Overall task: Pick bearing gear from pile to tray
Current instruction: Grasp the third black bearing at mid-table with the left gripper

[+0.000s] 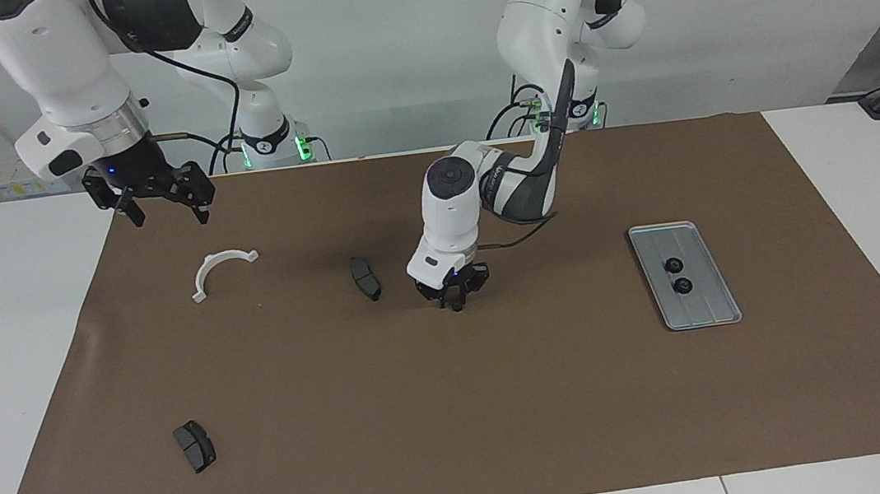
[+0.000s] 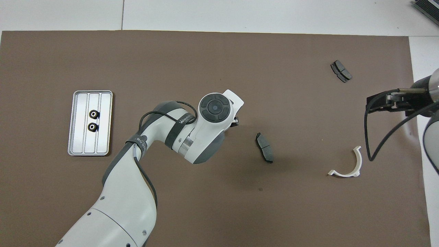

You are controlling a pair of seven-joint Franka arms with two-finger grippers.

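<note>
Low over the middle of the brown mat, my left gripper (image 1: 455, 301) has its fingertips drawn in on a small black bearing gear, which barely shows between them. In the overhead view the left arm's wrist covers both the fingers and the gear. The silver tray (image 1: 710, 309) (image 2: 103, 139) lies toward the left arm's end of the table and holds two black gears (image 1: 673, 264) (image 2: 93, 114). What is left of the pile lies scattered. My right gripper (image 1: 163, 205) (image 2: 372, 103) hangs open over the mat's corner at the right arm's end, and that arm waits.
A dark grey pad (image 1: 365, 278) (image 2: 264, 147) lies beside the left gripper, toward the right arm's end. A white half-ring bracket (image 1: 217, 266) (image 2: 353, 168) lies under the right gripper's side. A second pad (image 1: 195, 445) (image 2: 341, 71) lies farthest from the robots.
</note>
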